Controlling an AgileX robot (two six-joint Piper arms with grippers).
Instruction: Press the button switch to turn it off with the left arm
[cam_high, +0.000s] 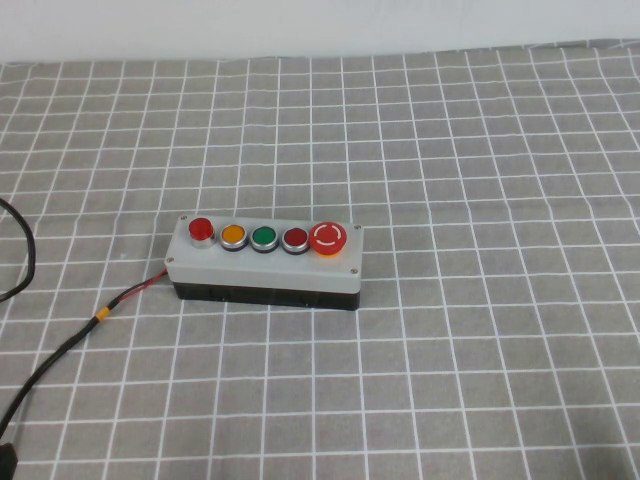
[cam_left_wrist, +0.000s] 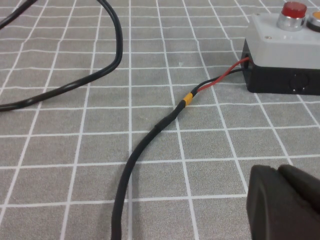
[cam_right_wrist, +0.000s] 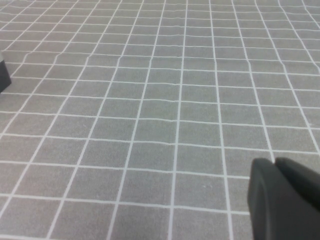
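Observation:
The button switch (cam_high: 201, 229), a small raised bright-red cap, is the leftmost of five buttons on the grey-topped, black-based box (cam_high: 262, 266) at the table's middle. In the left wrist view the switch (cam_left_wrist: 293, 10) and a corner of the box (cam_left_wrist: 280, 47) show some way ahead of my left gripper (cam_left_wrist: 278, 170), whose black fingers are shut together and empty, low over the cloth. My right gripper (cam_right_wrist: 275, 162) is shut and empty over bare cloth. Neither arm shows in the high view.
Orange (cam_high: 233, 236), green (cam_high: 264, 238), dark red (cam_high: 295, 239) and large red mushroom (cam_high: 328, 238) buttons fill the rest of the box. Its black cable (cam_high: 60, 350) with red wire runs to the front left. Another black cable (cam_left_wrist: 100, 75) loops nearby. A grey checked cloth (cam_high: 480, 350) covers the table.

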